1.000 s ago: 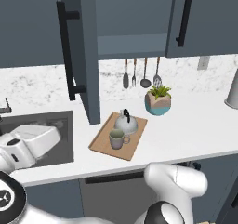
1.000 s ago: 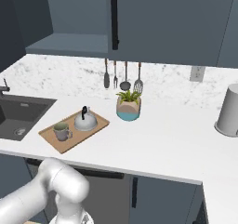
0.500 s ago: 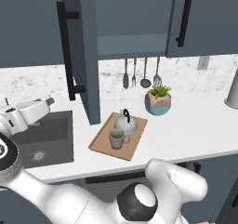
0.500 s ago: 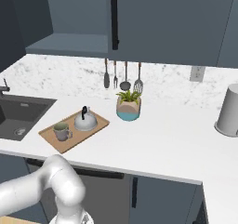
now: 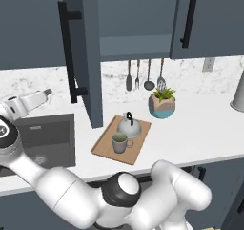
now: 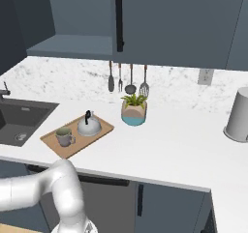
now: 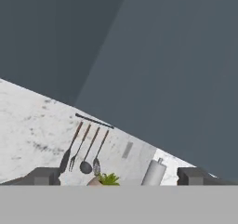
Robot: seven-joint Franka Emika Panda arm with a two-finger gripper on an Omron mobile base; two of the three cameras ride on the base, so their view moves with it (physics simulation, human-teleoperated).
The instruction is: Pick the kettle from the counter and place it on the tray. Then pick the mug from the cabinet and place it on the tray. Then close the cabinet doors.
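Presently the kettle and mug both sit on the tray, on the counter beside the sink. Left cabinet door stands open. Gripper fingers spread wide, holding nothing.

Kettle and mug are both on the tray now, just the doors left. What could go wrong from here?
The open cabinet door hangs right over the tray's left end; a hard push could rattle it past the kettle and mug. The tool, jaws wide, sits over the sink left of that door, so it might catch the handle.
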